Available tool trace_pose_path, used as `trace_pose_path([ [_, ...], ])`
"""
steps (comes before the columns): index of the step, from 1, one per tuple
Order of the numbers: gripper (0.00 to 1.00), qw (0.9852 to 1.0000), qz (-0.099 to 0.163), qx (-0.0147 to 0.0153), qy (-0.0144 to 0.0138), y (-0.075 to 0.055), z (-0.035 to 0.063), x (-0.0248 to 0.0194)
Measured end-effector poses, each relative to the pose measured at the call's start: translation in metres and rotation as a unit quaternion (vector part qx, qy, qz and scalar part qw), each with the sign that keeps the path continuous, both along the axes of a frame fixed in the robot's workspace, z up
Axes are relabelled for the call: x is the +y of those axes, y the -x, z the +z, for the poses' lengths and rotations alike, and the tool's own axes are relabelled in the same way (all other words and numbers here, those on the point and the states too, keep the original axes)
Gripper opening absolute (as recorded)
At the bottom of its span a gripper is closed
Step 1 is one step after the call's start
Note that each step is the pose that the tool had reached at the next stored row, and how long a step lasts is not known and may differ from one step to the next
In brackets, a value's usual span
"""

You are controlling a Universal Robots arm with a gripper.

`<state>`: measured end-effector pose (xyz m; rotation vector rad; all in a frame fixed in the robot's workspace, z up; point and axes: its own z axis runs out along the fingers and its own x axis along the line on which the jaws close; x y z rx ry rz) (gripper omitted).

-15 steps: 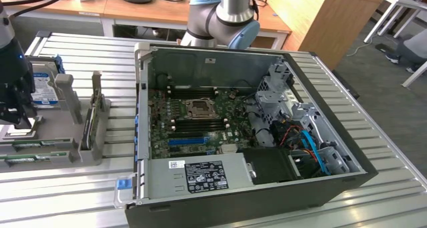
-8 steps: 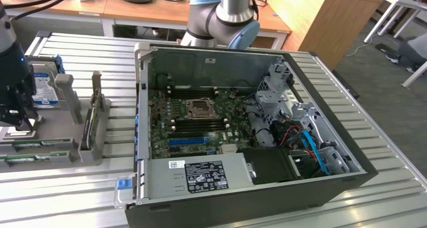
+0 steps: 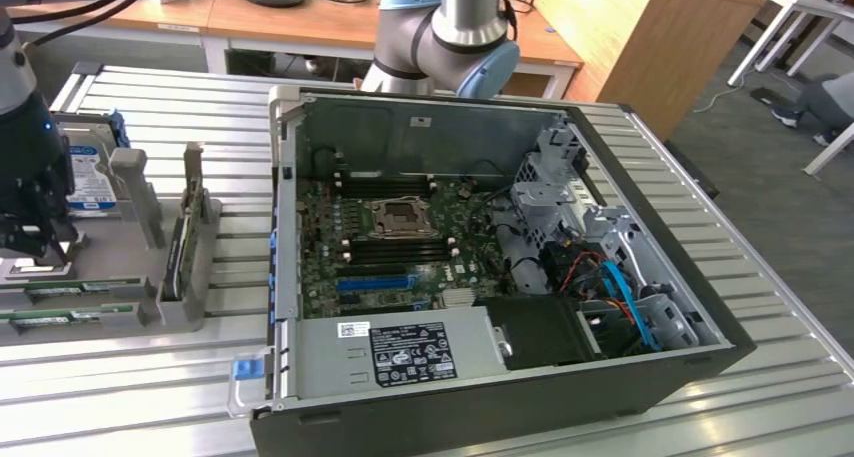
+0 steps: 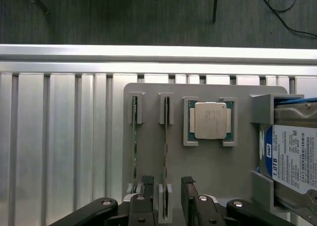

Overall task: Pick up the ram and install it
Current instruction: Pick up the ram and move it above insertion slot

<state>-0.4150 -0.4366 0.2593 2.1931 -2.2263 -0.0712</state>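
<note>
"Looking down past the wrist, what comes nearest?" the listener asks.

"The hand (image 4: 167,182): black metal linkages with bolt heads, ending in two dark fingers (image 4: 187,184) that stand apart. Between them, with a gap on each side, is the ram (image 4: 166,137). It is a thin green board standing on its long edge in a slot of a matt grey holder (image 4: 208,171). Nothing is gripped."

"Why on edge?"

"Probably so the fingers can close on its two flat faces. Small grey clips at each end of the slot keep it upright and in a known place. A second stick (image 4: 134,146) stands in the holder's neighbouring slot, parallel to the first and outside the fingers."

"And further along the holder?"

"A square silver processor (image 4: 210,119) lies flat in a framed pocket, just beside the ram's slot. Past it, at the holder's edge, a hard drive (image 4: 292,159) with a blue and white label rests between two grey blocks. The holder sits on a desk (image 4: 59,146) of ribbed, pale aluminium slats, and beyond the desk's rim is dark floor (image 4: 124,18)."

"What lies beside the holder?"

"In the exterior view, an open computer case (image 3: 507,277) lies on its side on the same desk, only a narrow gap away from the holder, toward the exterior view's right. Its green motherboard (image 3: 387,267) faces up, with long dark slots (image 3: 400,245) beside a square metal socket (image 3: 400,215). I judge the pick-up not yet made."
</note>
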Motion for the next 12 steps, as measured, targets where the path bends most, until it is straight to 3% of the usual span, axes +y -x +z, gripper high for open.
trace_pose_path([
  [8, 0.36, 1.0, 0.0, 0.0, 0.0, 0.0, -0.0013, 0.0],
  [12, 0.36, 1.0, 0.0, 0.0, 0.0, 0.0, -0.0013, -0.0026],
])
